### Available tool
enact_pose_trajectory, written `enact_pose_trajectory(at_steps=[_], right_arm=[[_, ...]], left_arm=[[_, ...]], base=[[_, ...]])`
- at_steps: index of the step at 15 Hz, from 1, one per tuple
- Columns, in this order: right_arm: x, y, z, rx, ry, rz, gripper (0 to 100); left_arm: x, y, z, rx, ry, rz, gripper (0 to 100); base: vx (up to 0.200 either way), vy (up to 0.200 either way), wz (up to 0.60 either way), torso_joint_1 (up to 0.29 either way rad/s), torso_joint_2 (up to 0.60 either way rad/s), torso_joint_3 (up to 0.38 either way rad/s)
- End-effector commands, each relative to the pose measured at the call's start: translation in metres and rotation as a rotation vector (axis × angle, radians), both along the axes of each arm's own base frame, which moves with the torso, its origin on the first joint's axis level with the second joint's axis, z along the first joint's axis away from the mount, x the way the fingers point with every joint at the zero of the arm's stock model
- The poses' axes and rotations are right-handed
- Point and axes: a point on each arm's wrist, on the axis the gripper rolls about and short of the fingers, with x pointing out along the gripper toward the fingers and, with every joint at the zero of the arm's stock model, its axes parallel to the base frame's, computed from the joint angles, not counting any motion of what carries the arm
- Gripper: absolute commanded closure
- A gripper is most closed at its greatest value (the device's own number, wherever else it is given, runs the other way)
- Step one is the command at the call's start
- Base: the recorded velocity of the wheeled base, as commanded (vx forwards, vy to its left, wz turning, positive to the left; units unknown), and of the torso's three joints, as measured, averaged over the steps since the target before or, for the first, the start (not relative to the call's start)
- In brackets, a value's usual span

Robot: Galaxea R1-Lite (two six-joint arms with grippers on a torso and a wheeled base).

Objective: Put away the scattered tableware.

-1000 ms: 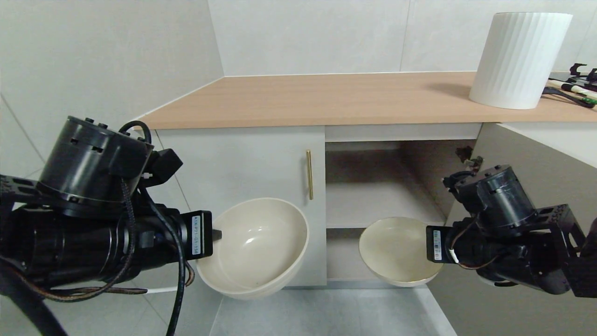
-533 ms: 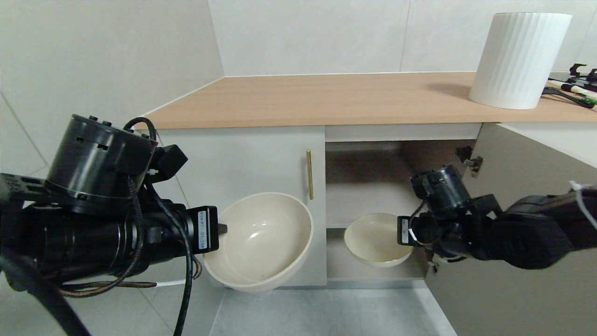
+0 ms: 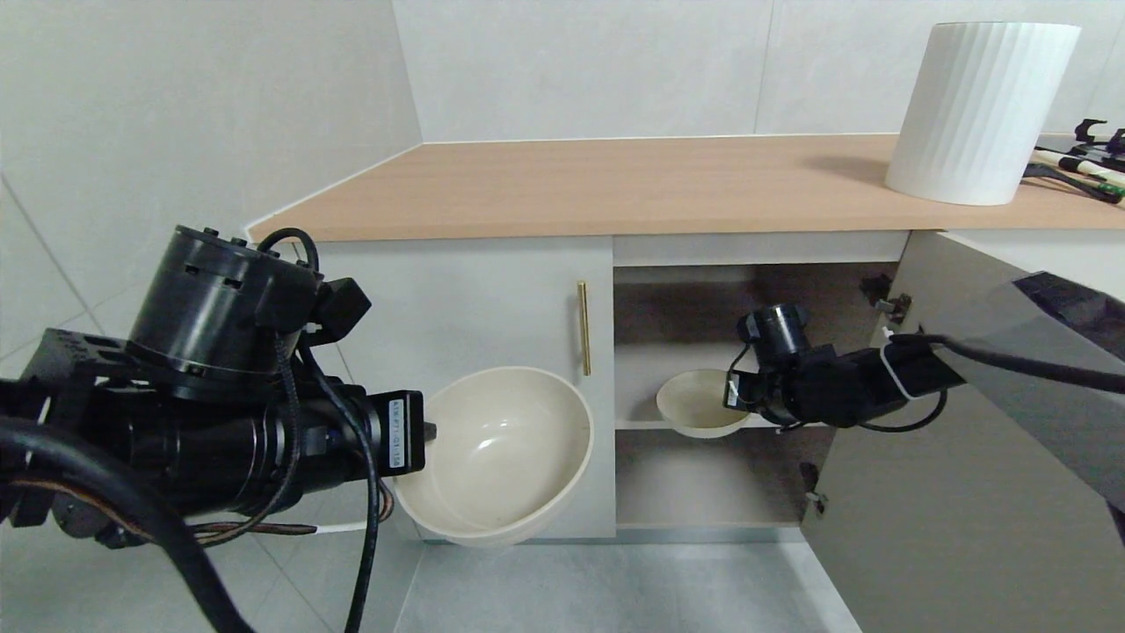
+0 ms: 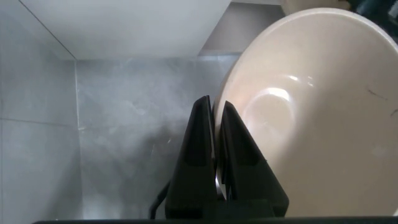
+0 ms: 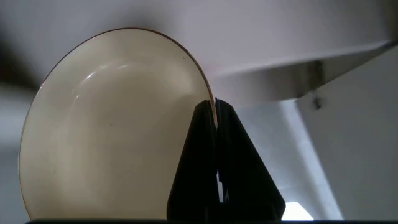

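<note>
Both arms on my feed are matte black. The left arm (image 3: 211,396) has a fat cylindrical joint housing (image 3: 215,308) with small screws (image 3: 209,232) on top, looped black cables (image 3: 294,387) and a white barcode label (image 3: 397,432). A white cable tie (image 3: 889,369) rings the right arm (image 3: 844,382). Each claw, left (image 4: 215,102) and right (image 5: 215,106), is a pair of thin black wedges.

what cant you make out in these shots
- Head view: whether the small bowl touches the shelf or hangs above it; too small, right gripper covers its rim.
- Head view: tools on the counter, cut off by the edge.
- Left wrist view: big bowl, cut off by the edge.
</note>
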Motion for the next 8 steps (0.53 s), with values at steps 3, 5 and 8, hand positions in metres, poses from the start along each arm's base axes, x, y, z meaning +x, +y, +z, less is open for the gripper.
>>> enact_pose_trajectory(at_steps=[3,5,8], right_arm=[[0.047,-0.023,-0.035,-0.003,-0.011,-0.078,100],[0.057,-0.025,-0.037,-0.002,-0.023,-0.089,100],[0.075,-0.031,-0.051,-0.021,-0.037,-0.128,100]], left_arm=[[0.002,-0.001,-0.004,0.009,0.015,0.001,100],[0.002,-0.001,-0.005,0.009,0.015,0.001,100],[0.002,-0.001,-0.005,0.009,0.015,0.001,100]], base=[[0.000,0.000,0.00,0.000,0.00,0.000],[0.000,0.000,0.00,0.000,0.00,0.000],[0.000,0.000,0.00,0.000,0.00,0.000]])
